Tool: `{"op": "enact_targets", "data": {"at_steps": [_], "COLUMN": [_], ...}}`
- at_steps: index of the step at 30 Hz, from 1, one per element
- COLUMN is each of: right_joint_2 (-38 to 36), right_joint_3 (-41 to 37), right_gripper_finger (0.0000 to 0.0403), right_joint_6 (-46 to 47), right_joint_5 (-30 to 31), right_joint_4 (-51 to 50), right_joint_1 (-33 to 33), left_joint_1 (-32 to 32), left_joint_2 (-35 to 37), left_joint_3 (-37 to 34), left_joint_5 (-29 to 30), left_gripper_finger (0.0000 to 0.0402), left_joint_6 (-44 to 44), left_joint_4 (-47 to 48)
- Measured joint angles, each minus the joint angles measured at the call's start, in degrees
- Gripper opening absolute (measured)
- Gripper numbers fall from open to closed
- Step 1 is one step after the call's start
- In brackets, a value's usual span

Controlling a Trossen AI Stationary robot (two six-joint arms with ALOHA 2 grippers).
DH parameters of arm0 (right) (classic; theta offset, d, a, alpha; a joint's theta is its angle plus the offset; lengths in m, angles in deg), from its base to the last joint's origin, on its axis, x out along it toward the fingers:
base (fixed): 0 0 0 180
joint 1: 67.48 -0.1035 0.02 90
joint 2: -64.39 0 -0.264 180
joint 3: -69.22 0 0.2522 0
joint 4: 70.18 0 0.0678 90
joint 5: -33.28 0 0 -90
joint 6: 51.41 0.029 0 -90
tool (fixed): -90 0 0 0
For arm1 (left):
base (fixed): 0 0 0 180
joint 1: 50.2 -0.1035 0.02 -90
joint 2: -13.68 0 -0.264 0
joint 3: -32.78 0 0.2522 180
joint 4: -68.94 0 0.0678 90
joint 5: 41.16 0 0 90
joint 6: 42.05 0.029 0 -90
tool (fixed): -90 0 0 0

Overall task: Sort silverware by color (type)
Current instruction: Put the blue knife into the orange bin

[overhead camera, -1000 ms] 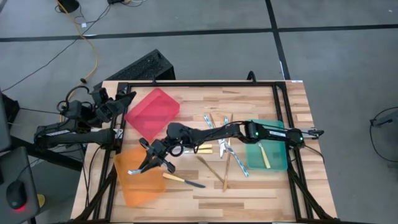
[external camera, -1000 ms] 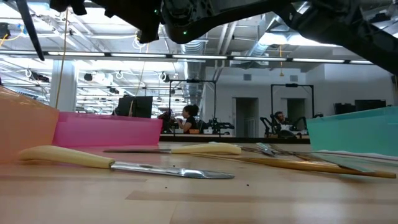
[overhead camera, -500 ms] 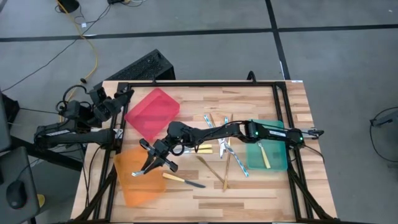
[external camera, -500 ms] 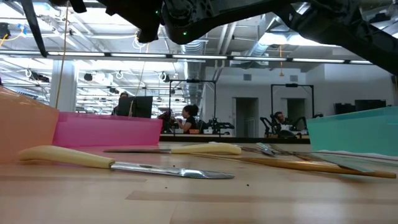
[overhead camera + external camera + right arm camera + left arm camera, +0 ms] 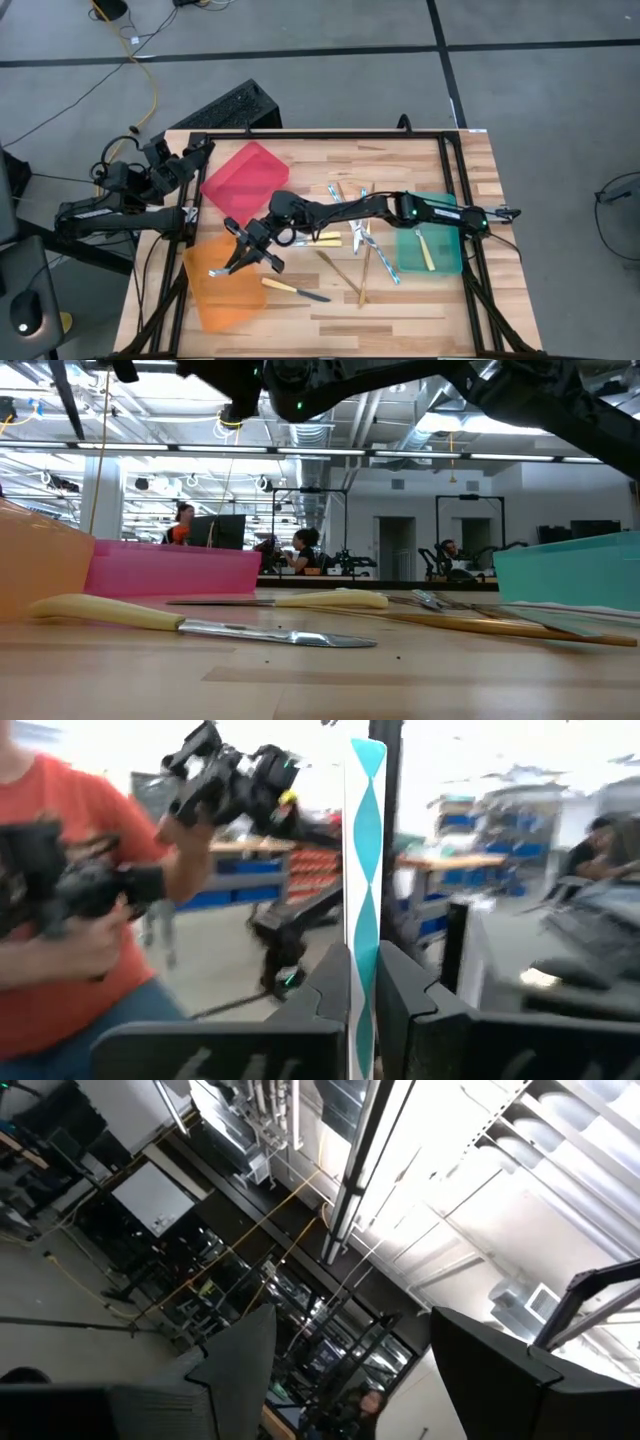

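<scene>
My right gripper (image 5: 243, 260) reaches across the table from the right. It hovers over the orange bin (image 5: 215, 300), shut on a silvery-blue piece of silverware (image 5: 217, 272), which shows as a wavy blue strip (image 5: 365, 840) in the right wrist view. More silverware lies on the wood: a yellow-handled knife (image 5: 292, 289) (image 5: 110, 612), gold pieces (image 5: 345, 275) and silvery-blue ones (image 5: 385, 262). My left gripper (image 5: 350, 1380) is open and holds nothing, held over the table's far left corner. My right gripper pinches the silvery-blue piece between its two fingers (image 5: 322, 990), on the strip's lower part (image 5: 364, 955). The fingers come roughly level from the table's right and lie along the piece. It sticks out past the fingertips, lifted clear above the orange bin.
A red bin (image 5: 245, 180) stands at the far left of the table. A green bin (image 5: 448, 262) at the right holds a yellow-handled piece (image 5: 427, 250). Black frame rails (image 5: 300, 135) run along the table's edges. People stand in the room beyond.
</scene>
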Motion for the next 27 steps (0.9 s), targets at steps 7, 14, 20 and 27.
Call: {"op": "enact_targets", "data": {"at_steps": [7,14,20,27], "right_joint_2": [0.04,0.47,0.7,6.92], "right_joint_3": [-0.01,-0.14,-1.54,-1.48], "right_gripper_finger": [0.0031,0.0031,0.0031,0.0031], "right_joint_6": [9.13,8.33,8.23,23.58], "right_joint_5": [13.78,25.44,30.12,32.18], "right_joint_4": [-0.13,-4.0,-3.61,7.89], "right_joint_1": [-1.93,-5.63,-7.24,-5.39], "left_joint_1": [0.0,0.02,0.0,0.02], "left_joint_2": [0.0,0.0,0.0,-0.02], "left_joint_3": [0.0,0.0,0.0,0.0], "left_joint_5": [1.76,5.21,8.45,8.62], "left_gripper_finger": [0.0247,0.0247,0.0247,0.0247], "left_joint_6": [-0.22,-0.26,-2.1,-2.75], "left_joint_4": [0.02,0.02,-0.04,-0.22]}}
